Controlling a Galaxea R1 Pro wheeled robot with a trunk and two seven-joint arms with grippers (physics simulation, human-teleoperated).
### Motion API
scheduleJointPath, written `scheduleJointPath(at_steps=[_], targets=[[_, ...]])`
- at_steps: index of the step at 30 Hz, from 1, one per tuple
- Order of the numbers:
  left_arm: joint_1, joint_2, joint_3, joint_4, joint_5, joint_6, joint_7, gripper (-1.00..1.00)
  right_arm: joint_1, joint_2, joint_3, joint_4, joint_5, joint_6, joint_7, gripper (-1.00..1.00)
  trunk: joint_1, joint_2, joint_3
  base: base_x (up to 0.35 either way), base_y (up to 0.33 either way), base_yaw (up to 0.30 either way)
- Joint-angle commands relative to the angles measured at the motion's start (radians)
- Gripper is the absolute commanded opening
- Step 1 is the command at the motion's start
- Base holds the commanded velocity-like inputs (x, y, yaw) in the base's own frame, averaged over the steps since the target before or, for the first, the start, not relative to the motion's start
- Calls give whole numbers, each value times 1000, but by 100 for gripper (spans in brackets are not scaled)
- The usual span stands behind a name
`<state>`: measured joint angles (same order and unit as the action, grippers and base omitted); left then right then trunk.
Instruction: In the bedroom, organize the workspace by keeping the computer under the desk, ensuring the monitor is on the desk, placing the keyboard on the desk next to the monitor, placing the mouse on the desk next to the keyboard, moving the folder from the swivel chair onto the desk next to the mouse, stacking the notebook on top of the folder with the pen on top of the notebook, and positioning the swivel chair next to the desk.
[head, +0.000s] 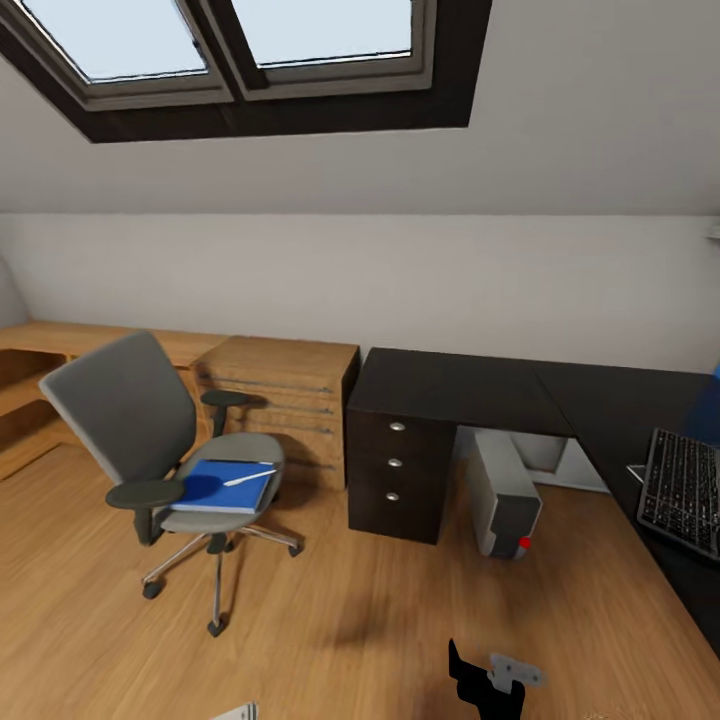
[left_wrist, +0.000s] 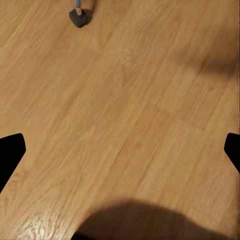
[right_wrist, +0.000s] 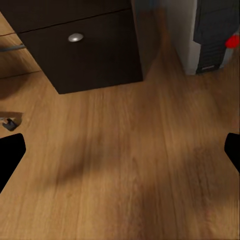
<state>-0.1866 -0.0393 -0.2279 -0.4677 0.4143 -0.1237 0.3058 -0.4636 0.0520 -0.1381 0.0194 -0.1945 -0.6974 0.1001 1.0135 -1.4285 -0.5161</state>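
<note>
Attic room in home, study corner. Sloped ceiling with skylight (head: 250, 50) high above my hands. Wood plank floor (head: 330, 620) under them. Ahead of my right hand: black L-shaped desk (head: 450, 385) with knobbed drawers, grey tower PC (head: 505, 490) beneath. Ahead of my left: grey swivel chair (head: 130, 410), light wooden chest of drawers (head: 280, 385) behind.

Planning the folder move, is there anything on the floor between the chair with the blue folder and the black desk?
Nothing visible does. The folder lies on the swivel chair, and bare wooden floor runs from there to the desk.
</note>
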Motion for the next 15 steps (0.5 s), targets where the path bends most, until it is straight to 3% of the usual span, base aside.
scheduleJointPath(at_steps=[1, 15], targets=[[-1, 1, -8, 0, 11, -5, 7, 100, -1, 0, -8, 2, -6, -4, 10, 100, -4, 7, 2, 6, 4, -292], [-1, 1, -8, 0, 11, -5, 7, 100, -1, 0, -8, 2, -6, -4, 10, 100, -58, 105, 46, 1, 1, -293]])
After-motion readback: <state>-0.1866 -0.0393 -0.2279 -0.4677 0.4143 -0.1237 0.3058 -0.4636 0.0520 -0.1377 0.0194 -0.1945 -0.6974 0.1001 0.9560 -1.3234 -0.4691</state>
